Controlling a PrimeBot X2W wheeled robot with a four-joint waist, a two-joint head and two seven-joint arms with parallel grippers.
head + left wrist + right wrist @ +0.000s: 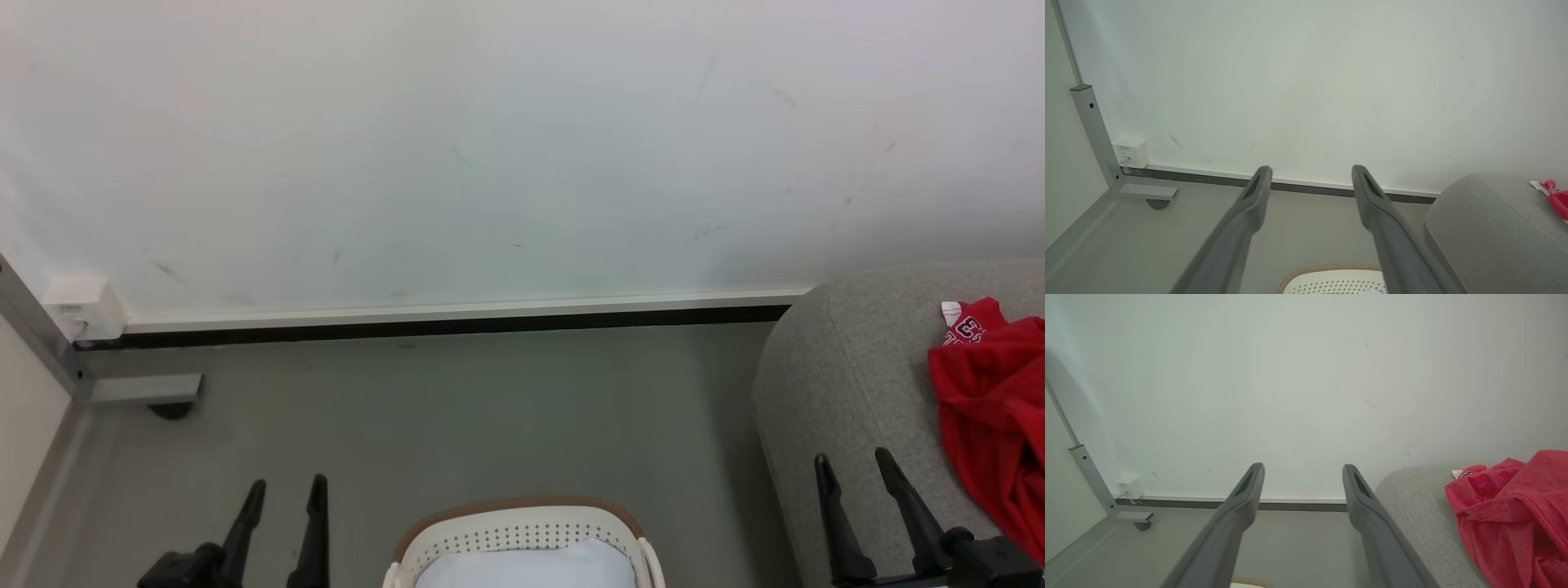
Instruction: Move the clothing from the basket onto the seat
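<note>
Red clothing with white trim lies crumpled on the light-grey seat at the right; it also shows as red clothing on the seat in the right wrist view. The cream basket with a tan rim stands on the floor at bottom centre, showing white clothing inside. My left gripper hovers open to the basket's left, with nothing between its fingers. Over the seat's left part my right gripper is open and empty, just left of the clothing. A red scrap of clothing peeks over the seat.
A white wall with a dark baseboard runs behind the grey floor. A metal frame leg on a caster and a small white wall box sit in the far left corner. Open floor lies between basket and wall.
</note>
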